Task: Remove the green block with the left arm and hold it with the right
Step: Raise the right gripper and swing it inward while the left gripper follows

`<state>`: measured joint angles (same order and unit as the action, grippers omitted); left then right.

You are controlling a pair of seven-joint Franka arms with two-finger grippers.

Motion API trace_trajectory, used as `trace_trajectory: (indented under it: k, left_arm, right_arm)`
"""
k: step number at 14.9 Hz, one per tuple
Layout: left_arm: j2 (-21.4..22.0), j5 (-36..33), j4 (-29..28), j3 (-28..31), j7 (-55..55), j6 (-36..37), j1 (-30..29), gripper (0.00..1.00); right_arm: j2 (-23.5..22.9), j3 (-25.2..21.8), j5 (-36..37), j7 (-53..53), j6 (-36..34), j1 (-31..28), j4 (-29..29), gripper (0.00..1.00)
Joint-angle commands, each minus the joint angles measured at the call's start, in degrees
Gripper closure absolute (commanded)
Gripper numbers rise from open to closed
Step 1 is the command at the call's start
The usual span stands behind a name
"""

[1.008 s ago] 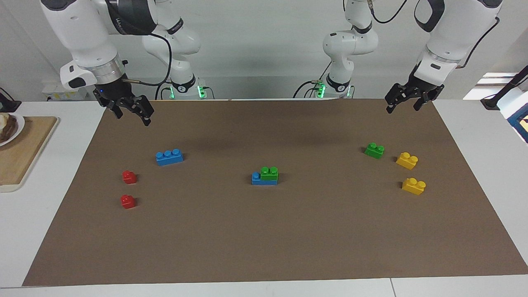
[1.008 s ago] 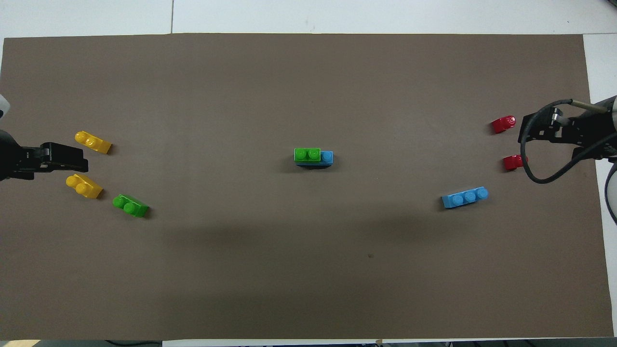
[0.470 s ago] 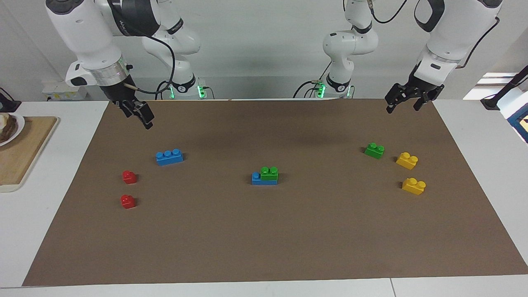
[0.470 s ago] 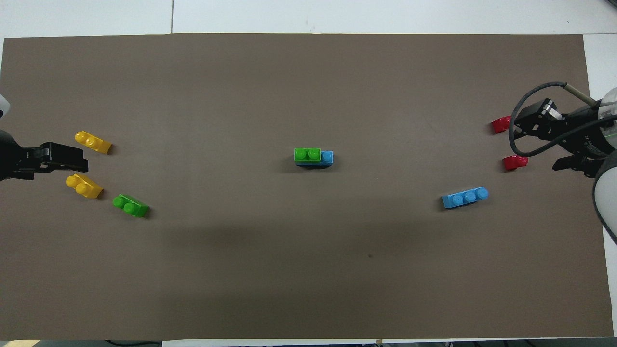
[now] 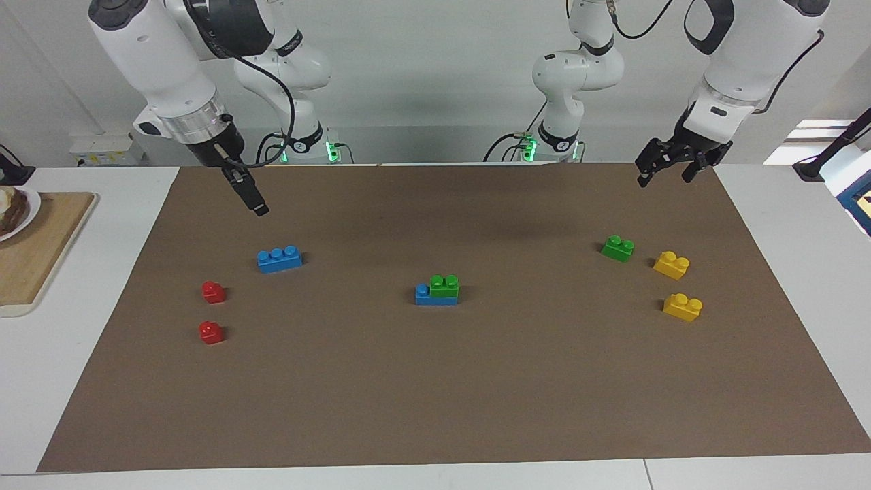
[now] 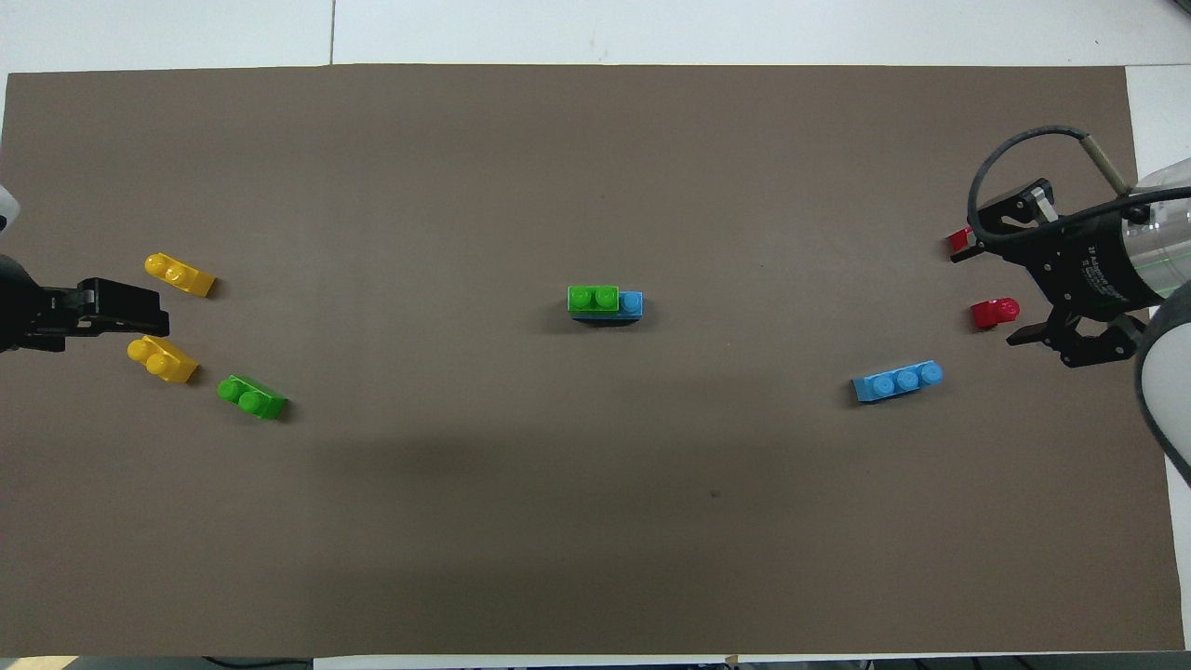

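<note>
A green block [image 5: 444,285] sits stacked on a blue brick [image 5: 425,297] at the middle of the brown mat; it also shows in the overhead view [image 6: 593,298]. A second green block [image 5: 618,248] lies loose at the left arm's end, next to the yellow bricks. My left gripper [image 5: 663,178] hangs open and empty in the air over the mat's edge at that end. My right gripper [image 5: 258,207] hangs open and empty in the air at the right arm's end; in the overhead view [image 6: 988,295] it is over the red bricks.
Two red bricks [image 5: 213,292] [image 5: 210,332] and a blue three-stud brick [image 5: 280,258] lie at the right arm's end. Two yellow bricks [image 5: 671,265] [image 5: 682,306] lie at the left arm's end. A wooden board [image 5: 34,252] with a plate lies off the mat.
My right gripper has turned about its wrist and shifted a little toward the middle of the table. The left arm and all the bricks have not moved.
</note>
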<state>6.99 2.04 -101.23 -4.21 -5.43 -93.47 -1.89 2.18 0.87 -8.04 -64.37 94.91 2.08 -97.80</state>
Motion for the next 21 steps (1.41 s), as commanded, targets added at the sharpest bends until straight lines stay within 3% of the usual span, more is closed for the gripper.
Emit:
trace_trajectory:
  k: [1,4,7,12,17,21]
  left_arm:
    - [2.0,-0.7,-1.8,0.1,-0.9,0.7,-0.2,0.0]
    - [2.1,-0.6,-2.2,0.1,-6.1,0.1,-0.2,0.0]
    - [2.4,-0.2,-2.8,-0.1,-22.5,-1.4,0.7,0.0]
    - [2.7,0.1,-4.4,-0.3,-57.3,-6.3,7.2,0.0]
    - [3.6,0.1,-7.6,-0.3,-80.7,-10.8,11.9,0.0]
    - [1.8,0.1,-8.0,-0.2,-91.2,-12.8,18.5,0.0]
  right_arm:
    - [0.5,0.0,-5.1,-6.5,1.2,-1.2,-1.3,0.05]
    - [0.1,0.0,-10.5,-9.1,1.9,-3.6,-2.6,0.05]
    - [-1.4,0.0,-15.8,-9.2,1.9,-5.2,-3.9,0.05]
    - [-6.0,0.1,-21.2,-9.2,1.8,-5.4,-3.9,0.05]
    - [-11.0,0.2,-25.9,-9.2,3.6,-4.5,-4.0,0.05]
    - [-13.2,0.2,-26.9,-9.2,6.8,-1.0,-4.1,0.05]
